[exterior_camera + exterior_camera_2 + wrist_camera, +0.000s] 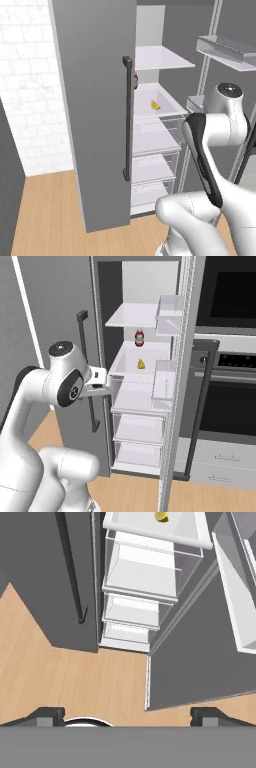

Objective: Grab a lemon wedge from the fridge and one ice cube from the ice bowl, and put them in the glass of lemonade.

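In front of the fridge (145,286), its right door (182,406) swung open, the arm waits.
The lemon wedge (141,364) lies on a white middle shelf (125,363), near a small red-capped bottle (139,337) farther back. The gripper (127,716) hangs spread and empty, well short of the shelf, over the wooden floor (75,677).

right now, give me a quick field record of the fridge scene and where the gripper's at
fridge: right door open, left door shut
lemon wedge: on a white middle shelf, untouched
red bottle: standing behind the wedge at the shelf's back
drawers: clear, stacked below that shelf
gripper: open, holding nothing, outside the fridge, pointed down at the wood floor
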Controlling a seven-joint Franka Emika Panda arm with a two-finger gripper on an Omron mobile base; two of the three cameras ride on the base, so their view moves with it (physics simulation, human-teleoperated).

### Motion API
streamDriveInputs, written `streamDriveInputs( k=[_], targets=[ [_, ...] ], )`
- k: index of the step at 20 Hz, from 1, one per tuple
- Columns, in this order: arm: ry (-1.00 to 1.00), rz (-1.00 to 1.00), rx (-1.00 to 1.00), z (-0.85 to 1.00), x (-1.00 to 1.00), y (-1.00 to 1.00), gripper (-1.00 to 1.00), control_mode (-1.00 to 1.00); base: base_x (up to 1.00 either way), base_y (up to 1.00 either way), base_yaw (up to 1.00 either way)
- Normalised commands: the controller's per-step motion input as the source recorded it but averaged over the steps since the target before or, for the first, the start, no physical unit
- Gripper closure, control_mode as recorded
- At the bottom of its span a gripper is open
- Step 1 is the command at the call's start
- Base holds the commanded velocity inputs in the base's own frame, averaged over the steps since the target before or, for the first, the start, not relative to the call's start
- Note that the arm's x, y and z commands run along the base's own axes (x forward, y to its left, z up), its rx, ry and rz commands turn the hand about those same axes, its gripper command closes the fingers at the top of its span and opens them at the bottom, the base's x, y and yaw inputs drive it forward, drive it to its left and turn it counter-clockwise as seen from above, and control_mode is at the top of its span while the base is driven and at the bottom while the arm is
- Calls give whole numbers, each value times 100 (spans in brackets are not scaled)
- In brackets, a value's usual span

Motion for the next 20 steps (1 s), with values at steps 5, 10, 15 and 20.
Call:
streamDriveInputs(
  k=[5, 10, 15, 20],
  targets=[
    [-4, 2, 2, 19, -25, 3, -100, -100, 0, 0, 0],
    [-8, 1, 9, 39, -12, 0, -100, -100, 0, 0, 0],
    [-10, 0, 4, 16, -4, 0, -100, -100, 0, 0, 0],
    [-1, 0, 0, 0, 10, 0, -100, 100, 28, 2, -1]
  ],
)
